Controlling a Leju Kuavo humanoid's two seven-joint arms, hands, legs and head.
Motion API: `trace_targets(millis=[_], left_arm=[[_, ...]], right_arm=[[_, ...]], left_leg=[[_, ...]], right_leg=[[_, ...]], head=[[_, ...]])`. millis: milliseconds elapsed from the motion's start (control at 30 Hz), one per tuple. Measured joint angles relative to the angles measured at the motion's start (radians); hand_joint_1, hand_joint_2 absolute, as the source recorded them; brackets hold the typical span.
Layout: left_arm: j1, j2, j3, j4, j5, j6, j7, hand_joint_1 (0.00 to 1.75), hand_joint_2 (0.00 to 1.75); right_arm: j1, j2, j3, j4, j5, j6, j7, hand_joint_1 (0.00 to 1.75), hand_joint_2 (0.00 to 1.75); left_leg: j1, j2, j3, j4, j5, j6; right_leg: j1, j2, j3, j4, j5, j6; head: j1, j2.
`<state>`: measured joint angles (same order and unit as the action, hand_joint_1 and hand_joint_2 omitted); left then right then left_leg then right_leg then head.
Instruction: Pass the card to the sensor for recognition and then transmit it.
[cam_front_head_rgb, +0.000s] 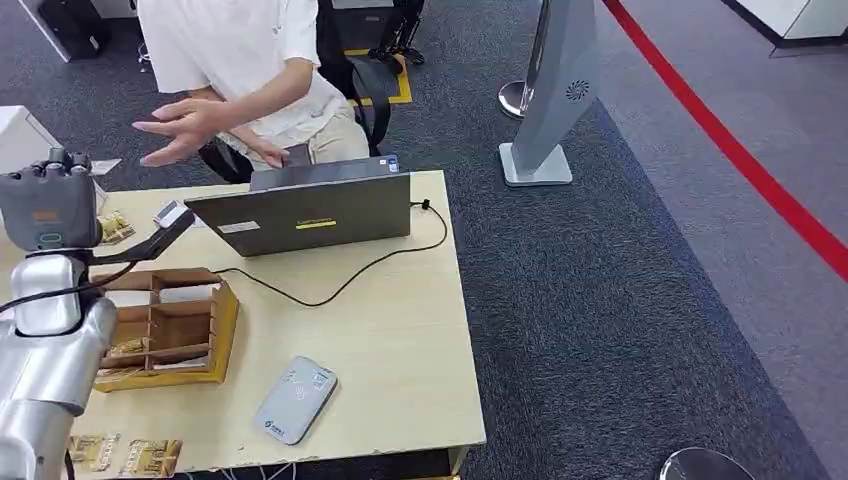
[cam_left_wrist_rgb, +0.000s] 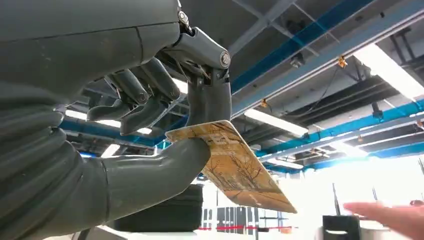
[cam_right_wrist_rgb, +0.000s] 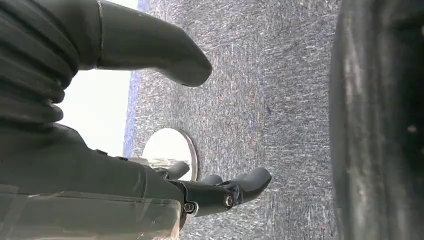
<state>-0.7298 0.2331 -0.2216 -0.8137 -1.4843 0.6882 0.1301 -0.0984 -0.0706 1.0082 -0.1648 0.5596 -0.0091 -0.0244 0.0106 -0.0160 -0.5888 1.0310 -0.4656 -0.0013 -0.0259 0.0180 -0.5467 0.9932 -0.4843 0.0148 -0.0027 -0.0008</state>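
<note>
**Card held up toward a reaching person**

Grey carpet surrounds a pale wooden table (cam_front_head_rgb: 400, 330), and a red line runs across the floor off to the right. The left hand (cam_left_wrist_rgb: 165, 125) is raised above the table's left end, pinching a yellow patterned card (cam_left_wrist_rgb: 235, 167) between the thumb and a finger, the remaining fingers (cam_left_wrist_rgb: 132, 102) curled above it. The card juts out beyond the hand. A person's open hand (cam_front_head_rgb: 185, 128) hovers just past the raised hand, apart from the card. Below and to the right of it lies the grey card sensor (cam_front_head_rgb: 295, 399); beneath the forearm sits a wooden compartment tray (cam_front_head_rgb: 175, 325). A laptop (cam_front_head_rgb: 310, 210) stands beyond. The right hand (cam_right_wrist_rgb: 220, 192) hangs over the carpet, holding nothing, fingers loosely apart.
</note>
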Motion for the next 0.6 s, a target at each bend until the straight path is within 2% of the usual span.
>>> trace_targets(millis=[167,200,500,600], left_arm=[[-0.015,-0.007,0.000,0.024,0.003,0.002,-0.006,1.75,1.75],[-0.016,-0.008,0.000,0.027,0.005,0.002,-0.012,0.00,1.75],[-0.006,-0.009,0.010,0.031,0.038,-0.008,-0.052,0.00,1.75],[0.038,-0.009,0.016,-0.015,0.090,-0.021,-0.086,0.00,1.75]], right_arm=[[0.000,0.000,0.000,0.000,0.003,-0.002,0.001,0.00,1.75],[0.000,0.000,0.000,0.000,0.003,-0.002,0.002,0.00,1.75],[0.003,0.000,-0.001,0.000,-0.004,-0.011,0.002,0.00,1.75],[0.008,0.000,-0.004,0.000,-0.008,-0.015,0.003,0.00,1.75]], left_leg=[[0.000,0.000,0.000,0.000,0.000,0.000],[0.000,0.000,0.000,0.000,0.000,0.000],[0.000,0.000,0.000,0.000,0.000,0.000],[0.000,0.000,0.000,0.000,0.000,0.000]], right_leg=[[0.000,0.000,0.000,0.000,0.000,0.000],[0.000,0.000,0.000,0.000,0.000,0.000],[0.000,0.000,0.000,0.000,0.000,0.000],[0.000,0.000,0.000,0.000,0.000,0.000]], head=[[0.000,0.000],[0.000,0.000],[0.000,0.000],[0.000,0.000]])
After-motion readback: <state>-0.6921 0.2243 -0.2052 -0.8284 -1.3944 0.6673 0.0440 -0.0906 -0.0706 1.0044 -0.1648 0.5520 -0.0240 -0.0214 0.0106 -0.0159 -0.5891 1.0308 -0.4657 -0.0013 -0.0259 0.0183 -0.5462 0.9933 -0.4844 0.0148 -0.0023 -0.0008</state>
